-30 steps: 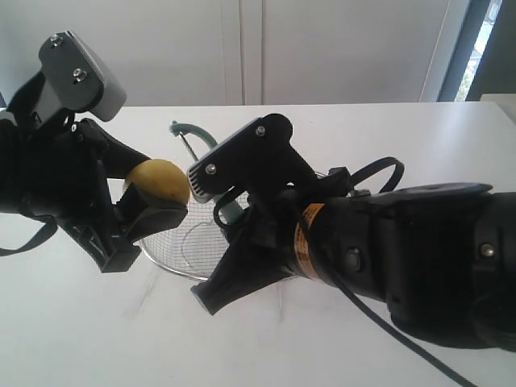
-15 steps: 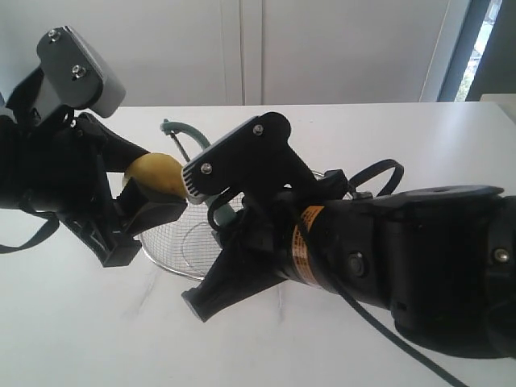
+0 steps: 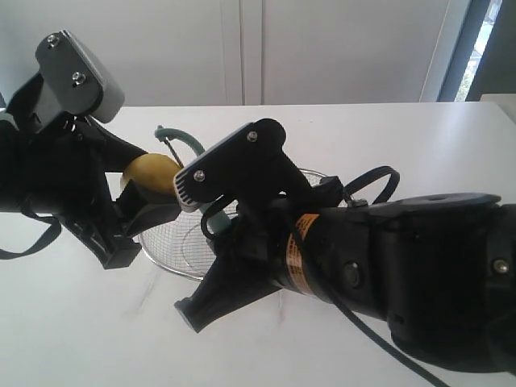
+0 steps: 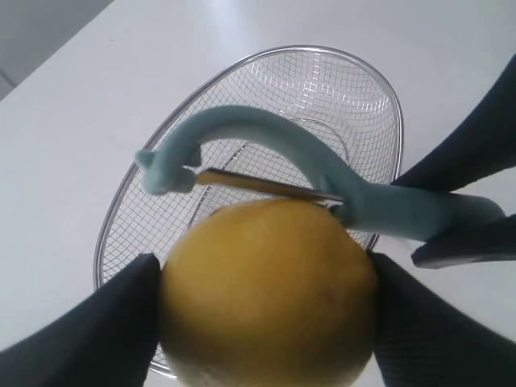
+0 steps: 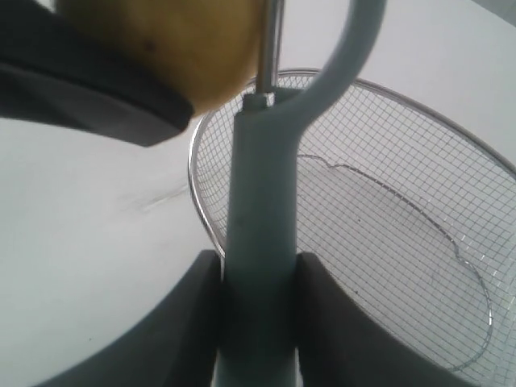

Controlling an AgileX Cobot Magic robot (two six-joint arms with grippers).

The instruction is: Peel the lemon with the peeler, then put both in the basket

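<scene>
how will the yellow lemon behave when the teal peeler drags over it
The round, smooth-skinned yellow lemon could probably twist, since the black fingers pinch only two sides. It keeps its shape in that grip, so it is likely firm under the pale teal plastic peeler. If dropped, it would likely roll.

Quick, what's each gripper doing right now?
Left gripper: closed on the lemon.
Right gripper: closed on the peeler, by its handle.

Orange label [image 3: 301, 243] on the right arm [image 3: 419, 258], print illegible
</scene>
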